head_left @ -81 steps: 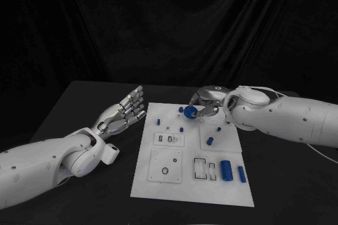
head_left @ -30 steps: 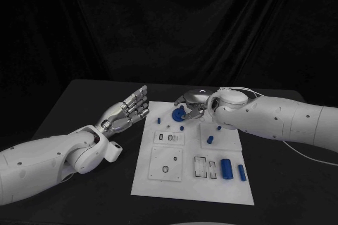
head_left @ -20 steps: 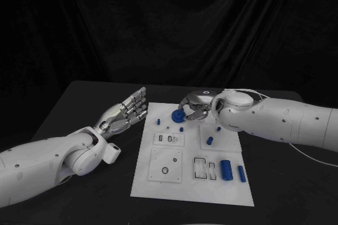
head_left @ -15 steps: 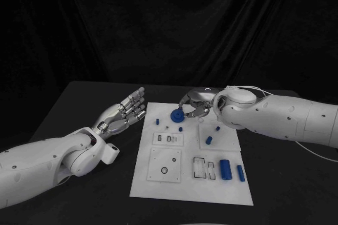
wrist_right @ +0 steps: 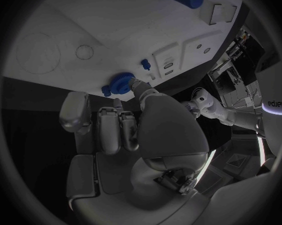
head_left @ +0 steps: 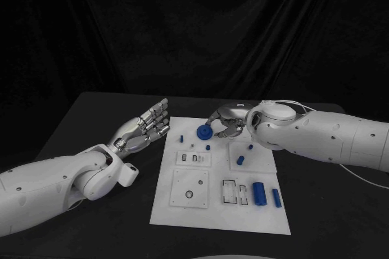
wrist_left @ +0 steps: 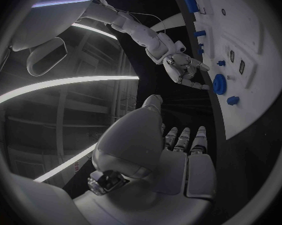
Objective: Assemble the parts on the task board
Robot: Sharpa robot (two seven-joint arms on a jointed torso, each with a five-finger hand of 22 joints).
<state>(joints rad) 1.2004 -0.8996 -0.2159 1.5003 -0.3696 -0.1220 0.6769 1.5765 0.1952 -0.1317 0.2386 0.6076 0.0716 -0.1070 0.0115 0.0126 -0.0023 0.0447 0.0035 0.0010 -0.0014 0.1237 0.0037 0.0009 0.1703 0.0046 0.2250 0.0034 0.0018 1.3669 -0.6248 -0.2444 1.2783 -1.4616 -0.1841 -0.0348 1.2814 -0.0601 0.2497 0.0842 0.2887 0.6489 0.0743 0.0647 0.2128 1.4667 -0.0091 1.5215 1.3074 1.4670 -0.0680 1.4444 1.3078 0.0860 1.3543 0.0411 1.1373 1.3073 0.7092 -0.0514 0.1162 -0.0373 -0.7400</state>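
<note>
The right robot hand has let go of a blue gear-like disc, which rests on the far end of the task board, at about 11 o'clock from the board's middle. The disc lies flat, its face turned up; this looks like a release, with the part already set down on the board. Which seat it is meant for I cannot tell. The right wrist view shows the same disc by the fingertips, resting on the white plate.

The left robot hand is spread flat, holding nothing. It hovers over the black worktop just beside the board's far left corner, at about 9 o'clock from the disc. It seems parked out of the way, or ready to steady the board.

At the board's near end, around 5 o'clock from its middle, two blue cylinders lie side by side next to narrow slots. A few short blue pegs stand nearer the far end, at 12 to 1 o'clock.

The right forearm covers part of the board's far right edge, so any parts there are hidden. The recesses and holes are too small to tell which are filled
</note>
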